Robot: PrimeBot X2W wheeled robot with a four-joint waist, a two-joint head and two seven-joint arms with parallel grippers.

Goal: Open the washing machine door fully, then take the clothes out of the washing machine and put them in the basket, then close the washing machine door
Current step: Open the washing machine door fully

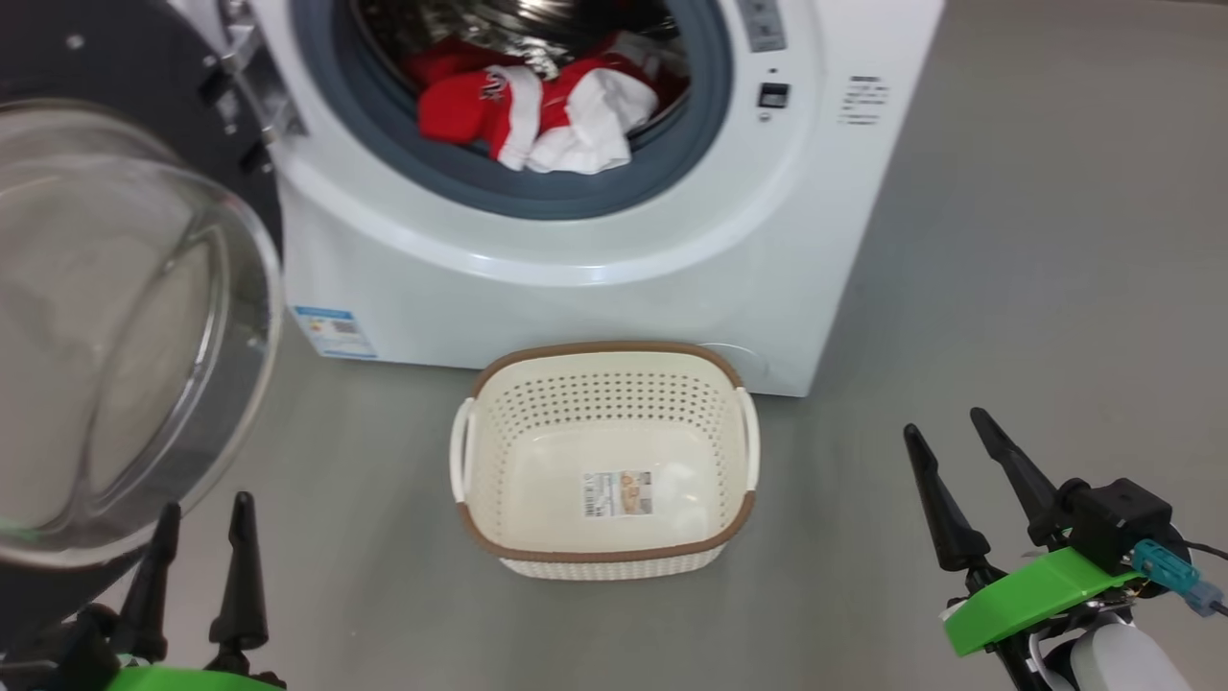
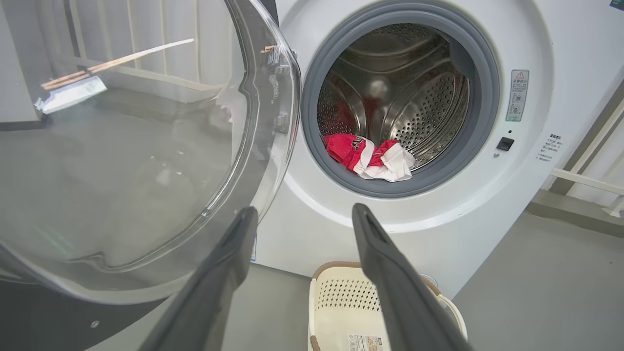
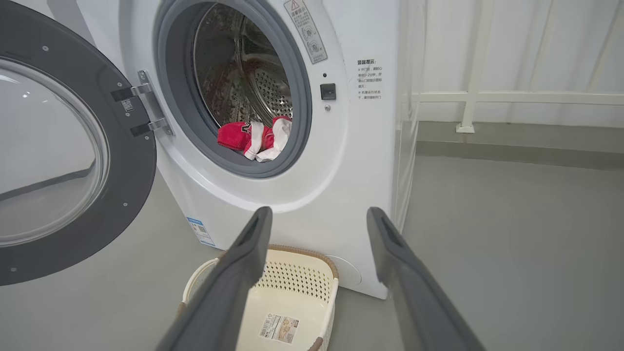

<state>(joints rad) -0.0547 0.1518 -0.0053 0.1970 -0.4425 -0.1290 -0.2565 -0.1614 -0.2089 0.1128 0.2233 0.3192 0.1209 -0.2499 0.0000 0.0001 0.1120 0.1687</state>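
The white washing machine stands ahead with its door swung wide open to the left, its glass bowl bulging toward me. Red and white clothes lie at the front lip of the steel drum, against the grey rubber ring. The cream basket sits on the floor in front of the machine, with just a barcode sticker on its bottom. My left gripper is open, low at the left just below the door glass. My right gripper is open at the lower right, well clear of the basket.
Grey floor stretches to the right of the machine. A white railing runs along the wall behind it. The open door takes up the space to the left, close to my left fingers.
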